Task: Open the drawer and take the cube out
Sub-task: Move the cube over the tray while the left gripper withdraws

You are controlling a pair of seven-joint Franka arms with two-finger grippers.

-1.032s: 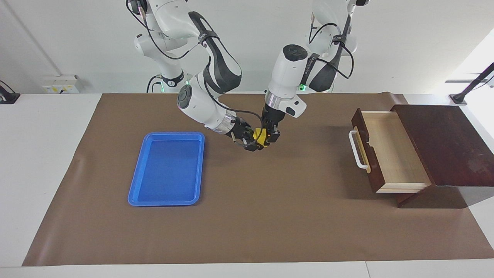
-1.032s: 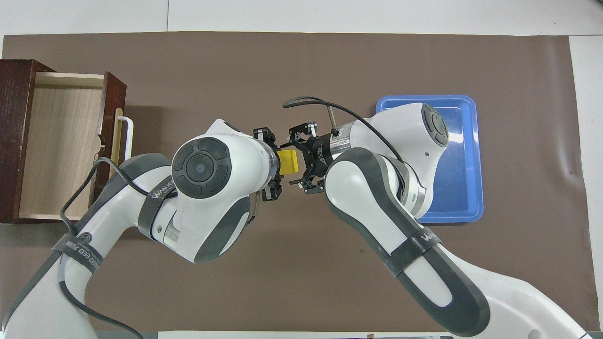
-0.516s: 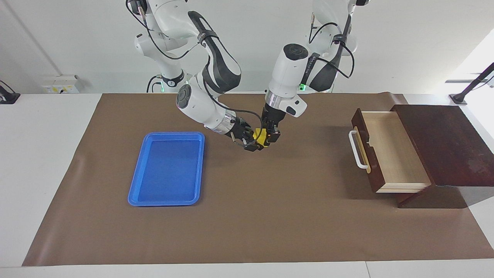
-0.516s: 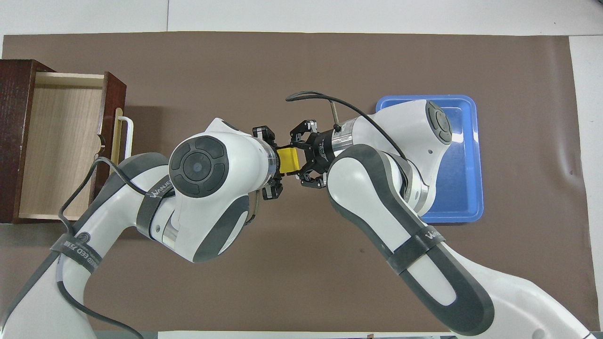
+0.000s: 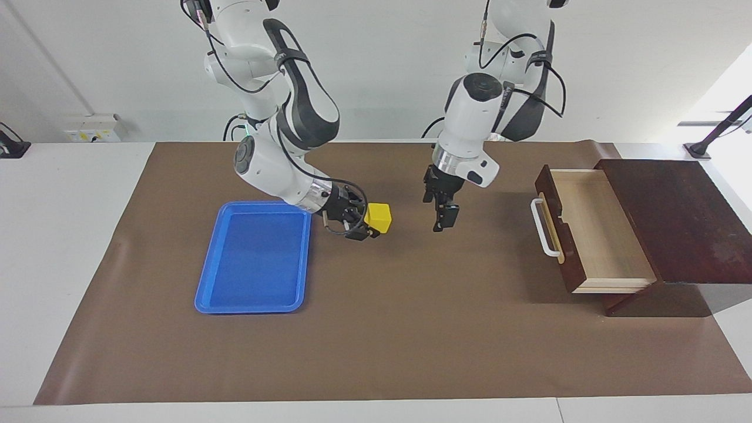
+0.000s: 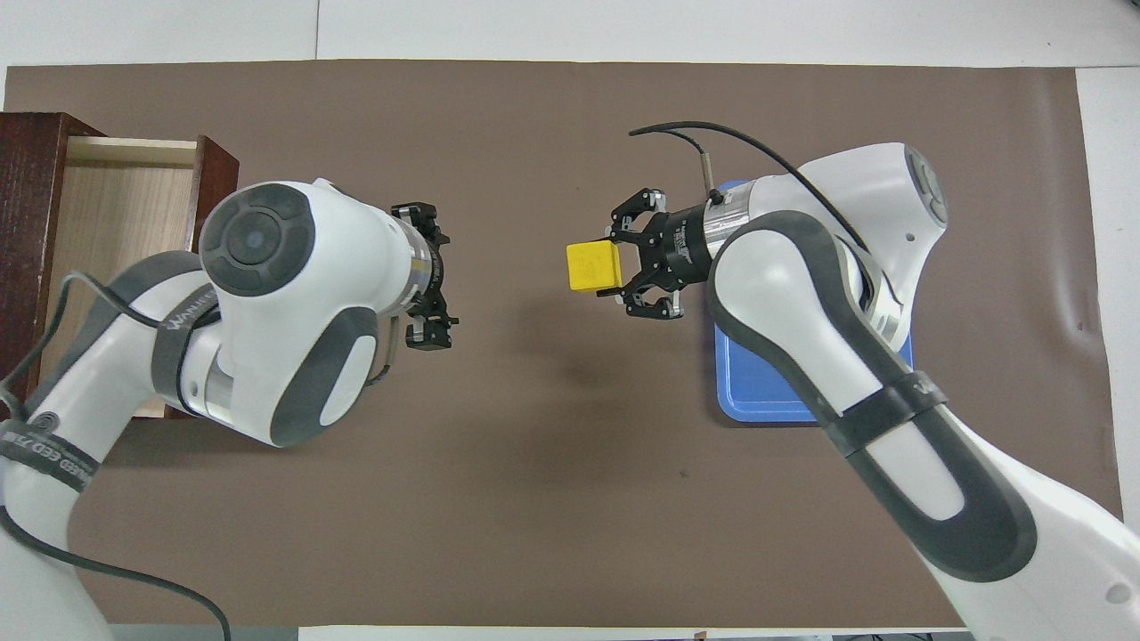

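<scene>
drawer: the drawer (image 5: 593, 226) is pulled well out of its dark box (image 5: 675, 220) at the left arm's end of the table; pale inside fully in view, nothing in it; white handle (image 5: 543, 228) faces the middle of the mat
cube: yellow cube (image 5: 378, 217) is out of the drawer, held up in the air over the brown mat (image 5: 411, 329), a little way off the middle of the tray's side facing the table's middle; not resting on anything
right gripper: right gripper (image 5: 365, 222) is clamped on the cube, fingers pinching its sides, arm reaching in low from the right arm's end
left gripper: left gripper (image 5: 442, 218) carries nothing, fingers spread wide, hanging over bare mat between cube and drawer, well apart from the cube
tray: blue tray (image 5: 207, 282) lies flat on the mat toward the right arm's end, nothing in it
done: drawer open; cube out and in the right gripper's hold
left: judging by the layout, cube likely goes down in the tray; not yet over it
risk: cube held only at its end nearest the wrist, could tilt on the way
</scene>
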